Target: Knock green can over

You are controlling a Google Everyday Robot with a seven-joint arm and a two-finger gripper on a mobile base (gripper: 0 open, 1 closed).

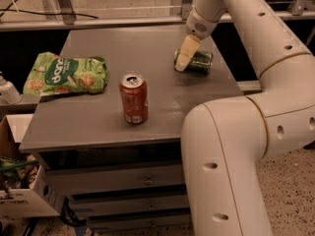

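Note:
The green can (pixel 199 62) lies on its side near the back right of the grey table (pixel 98 127), its length running left to right. My gripper (pixel 182 63) hangs down from the white arm (pixel 231 14) and sits right at the can's left end, touching or nearly touching it. The rest of the arm curves around the table's right side and fills the front right of the view.
An orange-red drink can (pixel 134 99) stands upright at the table's middle front. A flat green snack bag (pixel 66 73) lies at the left. A white bottle (pixel 7 90) and a cardboard box (pixel 19 200) sit beside the table's left side. Drawers are below the tabletop.

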